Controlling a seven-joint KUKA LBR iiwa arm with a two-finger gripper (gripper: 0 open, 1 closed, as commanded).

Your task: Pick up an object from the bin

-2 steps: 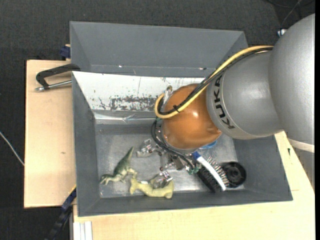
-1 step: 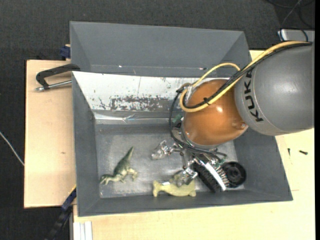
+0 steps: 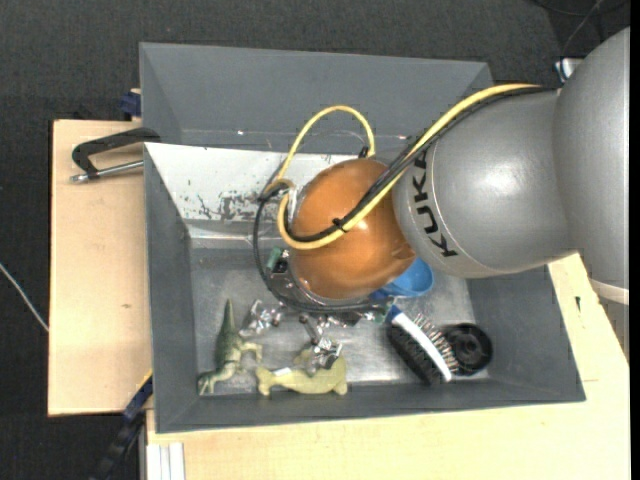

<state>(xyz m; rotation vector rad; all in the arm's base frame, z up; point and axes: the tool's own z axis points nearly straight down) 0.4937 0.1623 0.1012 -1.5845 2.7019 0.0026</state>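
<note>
Your gripper [image 3: 300,336] low in the grey bin [image 3: 168,308], just above a yellowish toy animal [image 3: 300,380], green dinosaur [image 3: 226,350] beside, grip you cannot tell

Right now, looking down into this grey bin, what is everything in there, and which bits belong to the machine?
Toy dinosaur: one, green, lower left corner.
Toy animal: one, pale yellow, lying along the lower wall beside the dinosaur.
Brush: one, black with white bristles, lower right.
Round thing: one, black, right of the brush; kind unclear.
Blue thing: one, partly hidden under the arm.
Bin: one, grey.
Arm: one, silver, orange cover, yellow cable.
Gripper: one, metal, just above the pale toy.
</note>
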